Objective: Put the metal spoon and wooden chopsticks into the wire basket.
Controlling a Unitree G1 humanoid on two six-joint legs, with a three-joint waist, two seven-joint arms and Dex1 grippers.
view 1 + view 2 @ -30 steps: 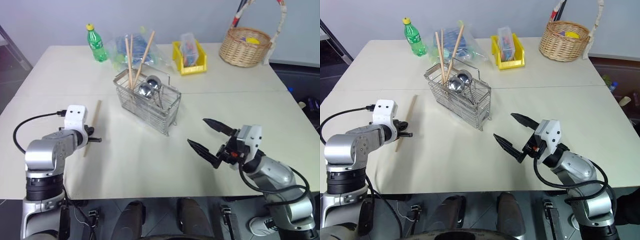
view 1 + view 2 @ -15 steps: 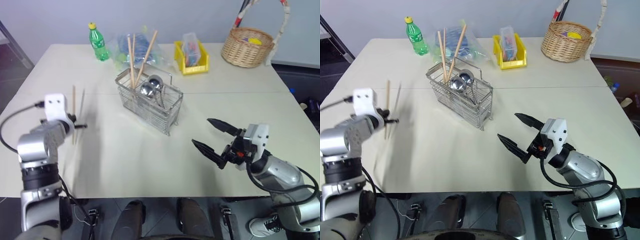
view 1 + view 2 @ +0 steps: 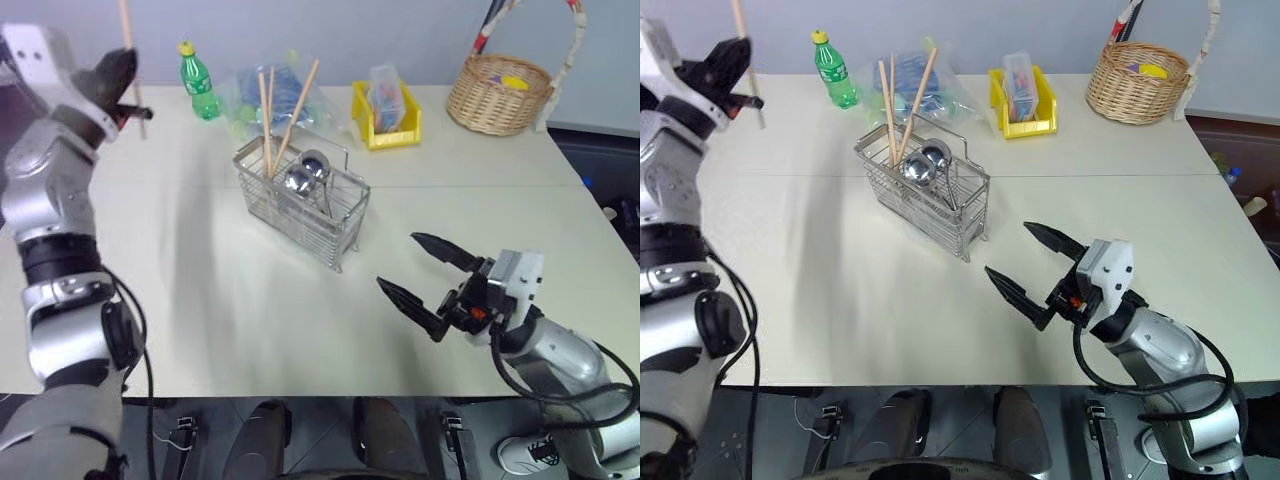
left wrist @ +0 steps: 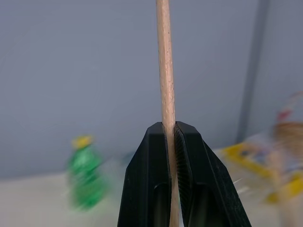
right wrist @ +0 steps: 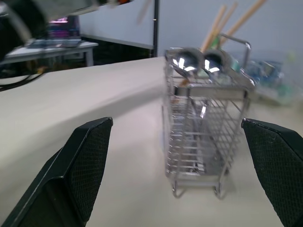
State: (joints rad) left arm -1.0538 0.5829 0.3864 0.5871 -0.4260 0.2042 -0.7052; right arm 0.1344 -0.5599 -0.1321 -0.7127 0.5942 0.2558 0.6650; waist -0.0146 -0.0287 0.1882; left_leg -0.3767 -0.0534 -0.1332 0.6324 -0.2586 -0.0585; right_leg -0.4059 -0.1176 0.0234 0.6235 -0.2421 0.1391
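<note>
The left gripper (image 3: 128, 88) is raised high at the table's (image 3: 220, 290) far left corner, its fingers (image 4: 156, 175) pinching one chopstick (image 4: 165, 71). The left wrist view shows what the head views cannot: the two black pads are pressed flat against the stick on either side, with the stick running straight up between them and past the picture's edge. In the head views the stick stands nearly upright, its lower end poking out a little below the gripper, and the whole thing hangs above the table near a green bottle (image 3: 197, 85), well apart from the basket (image 3: 300, 205).

The basket sits mid-table, toward the far side. Three chopsticks (image 3: 285, 110) lean in its far compartment, their tips fanned upward, and two spoons (image 3: 303, 170) stand bowl-up just beside them. The right wrist view looks at the basket from low down and shows the two shiny bowls side by side above the rim, and the small wire feet on the table; which compartment the spoons share is hard to tell from any view.

The right gripper (image 3: 415, 285) hovers over the near right part of the table, its jaws spread wide and empty, pointing toward the basket but well apart from it.

A yellow bin (image 3: 385, 110) and a wicker basket (image 3: 497, 95) stand along the far edge.
</note>
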